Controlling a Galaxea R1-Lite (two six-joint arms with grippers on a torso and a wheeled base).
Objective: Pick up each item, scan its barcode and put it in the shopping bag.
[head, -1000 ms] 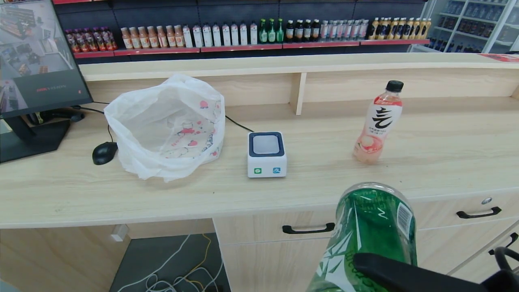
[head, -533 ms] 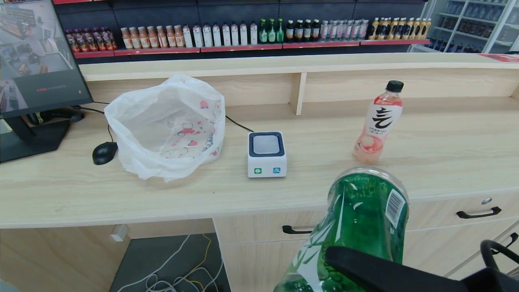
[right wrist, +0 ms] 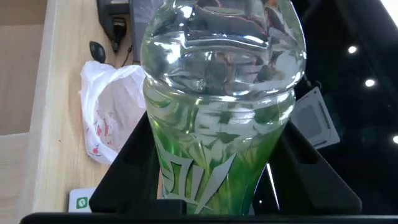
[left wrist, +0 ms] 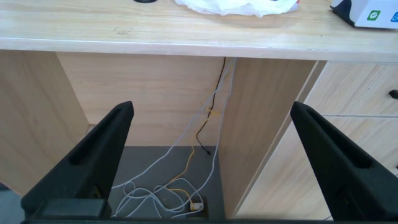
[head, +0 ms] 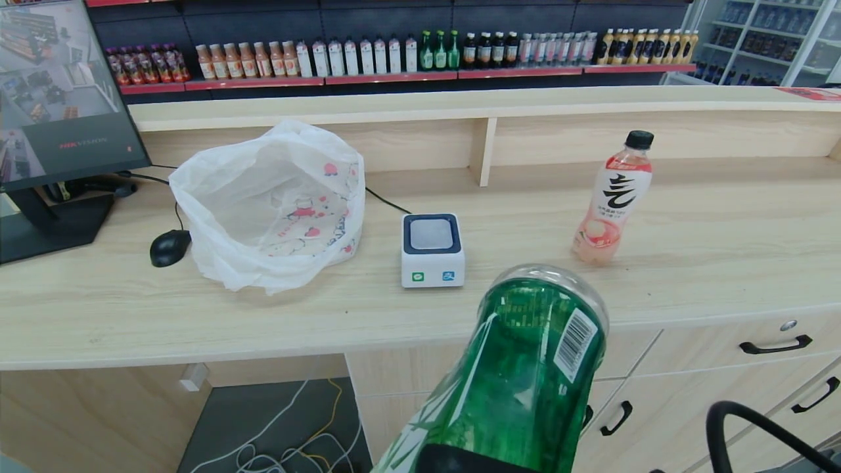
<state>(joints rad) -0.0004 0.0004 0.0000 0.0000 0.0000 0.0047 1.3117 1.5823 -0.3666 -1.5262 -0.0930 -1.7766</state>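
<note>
Right claw (right wrist: pixel 217 180) clamped on green bottle (head: pixel 525 368), held tilted at the tabletop's (head: pixel 723 256) near edge, barcode label showing. Left claw (left wrist: pixel 211 162): fingers apart, empty, below the near edge. Scanner (head: pixel 431 249) mid-tabletop. Shopping bag (head: pixel 269 203) near it, mouth open. Pink bottle (head: pixel 612 197) upright, right half.

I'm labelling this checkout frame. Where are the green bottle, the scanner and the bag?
green bottle (head: pixel 519 368), head view, middle of its green body.
scanner (head: pixel 431 235), head view, its top window.
bag (head: pixel 282 259), head view, its front wall.
</note>
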